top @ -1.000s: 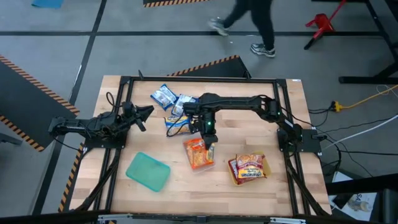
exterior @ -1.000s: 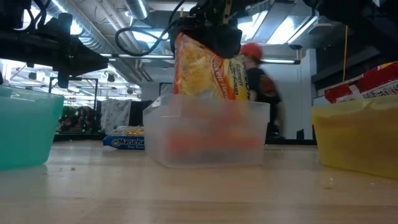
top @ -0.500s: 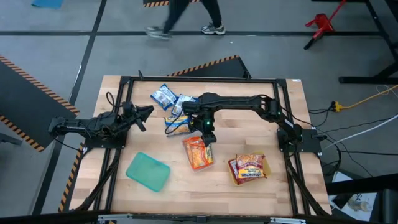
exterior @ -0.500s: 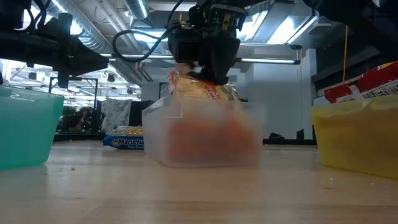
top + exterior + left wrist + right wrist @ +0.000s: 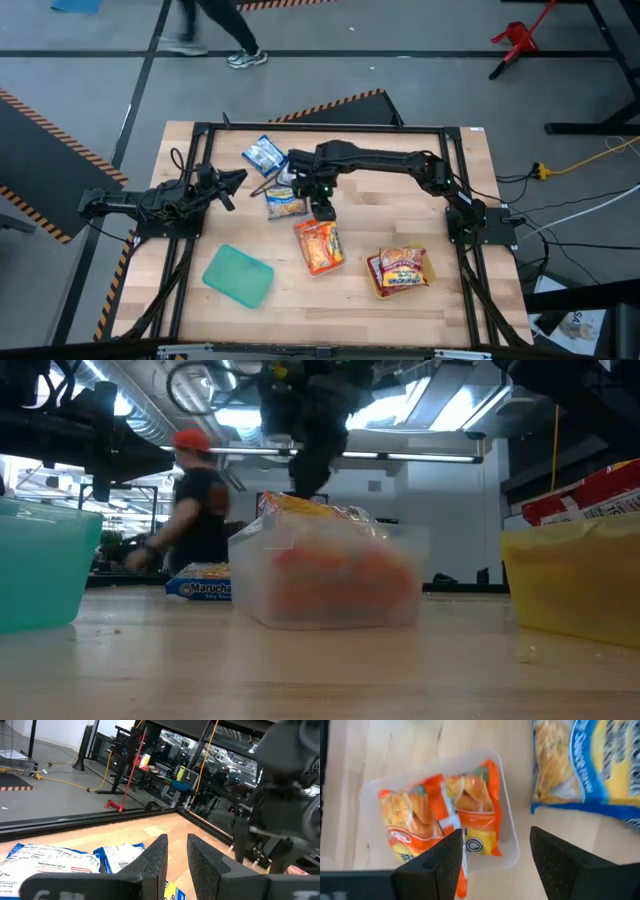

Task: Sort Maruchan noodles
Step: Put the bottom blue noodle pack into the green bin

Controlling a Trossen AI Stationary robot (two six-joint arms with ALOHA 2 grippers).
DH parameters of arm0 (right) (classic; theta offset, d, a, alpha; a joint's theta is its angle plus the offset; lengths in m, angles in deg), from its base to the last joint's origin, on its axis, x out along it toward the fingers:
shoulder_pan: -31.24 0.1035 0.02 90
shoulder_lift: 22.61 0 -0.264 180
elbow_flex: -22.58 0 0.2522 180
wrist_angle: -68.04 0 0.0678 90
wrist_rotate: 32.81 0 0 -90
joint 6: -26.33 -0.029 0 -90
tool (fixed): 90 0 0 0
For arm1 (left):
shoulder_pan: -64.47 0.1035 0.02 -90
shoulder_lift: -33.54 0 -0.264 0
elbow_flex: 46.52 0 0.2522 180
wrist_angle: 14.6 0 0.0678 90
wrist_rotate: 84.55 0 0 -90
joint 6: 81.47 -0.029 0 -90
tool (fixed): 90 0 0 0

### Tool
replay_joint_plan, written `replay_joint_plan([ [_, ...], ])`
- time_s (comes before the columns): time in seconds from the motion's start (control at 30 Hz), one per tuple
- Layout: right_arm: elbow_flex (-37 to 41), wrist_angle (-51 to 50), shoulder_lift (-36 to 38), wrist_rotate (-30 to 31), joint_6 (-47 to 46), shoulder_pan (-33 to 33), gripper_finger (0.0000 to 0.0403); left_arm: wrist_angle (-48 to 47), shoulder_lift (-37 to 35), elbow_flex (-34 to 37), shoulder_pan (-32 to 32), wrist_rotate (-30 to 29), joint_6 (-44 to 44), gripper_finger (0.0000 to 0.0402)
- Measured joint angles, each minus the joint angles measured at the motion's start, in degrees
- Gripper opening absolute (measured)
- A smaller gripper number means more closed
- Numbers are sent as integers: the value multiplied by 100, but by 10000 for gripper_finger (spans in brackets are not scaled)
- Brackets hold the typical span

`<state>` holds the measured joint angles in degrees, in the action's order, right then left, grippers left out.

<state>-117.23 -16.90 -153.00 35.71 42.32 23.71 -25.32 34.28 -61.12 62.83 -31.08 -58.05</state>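
Now, beware of the tray rim and of a double grasp

Hovering over the worktop (image 5: 290, 305) with the right gripper (image 5: 322, 207), with fingers released and empty, between the clear tray (image 5: 338, 262) that holds the orange packets (image 5: 318, 245) and the blue packet (image 5: 285, 204) just beside it. Possible to clip the tray rim when lowering, or to drag the blue packet against it. Possible also to pinch two of the overlapping blue-white packets (image 5: 265, 154) together, because of the crinkly, probably slippery film. Plenty of bare wood toward the near edge. Tighter on the far side, with the left gripper (image 5: 235, 182) waiting near, with fingers narrowly parted and holding nothing.
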Motion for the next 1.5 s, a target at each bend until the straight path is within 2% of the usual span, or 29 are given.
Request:
replay_joint_plan([
  [0.23,-594,168,2,248,81,52,215,13,1,0,0,-3,-1,66],
  [0.4,-617,611,4,439,264,126,215,21,2,0,1,-11,2,66],
  [0.6,71,2275,-7,1112,396,154,222,35,0,0,1,-11,2,66],
  [0.7,387,3155,-4,1349,408,140,245,38,1,0,1,-11,4,66],
  [0.83,627,3937,-4,1385,505,140,298,39,1,0,0,-9,4,66],
  [0.93,788,4289,2,1715,505,141,335,40,2,0,1,-23,5,66],
  [1.03,992,4585,2,1940,486,100,355,40,0,0,-1,-132,9,66],
  [1.43,980,4492,-119,1843,127,-89,360,170,1,0,1,-474,22,66],
  [1.5,1008,4220,-215,1858,39,-181,360,312,2,0,1,-461,46,66],
])
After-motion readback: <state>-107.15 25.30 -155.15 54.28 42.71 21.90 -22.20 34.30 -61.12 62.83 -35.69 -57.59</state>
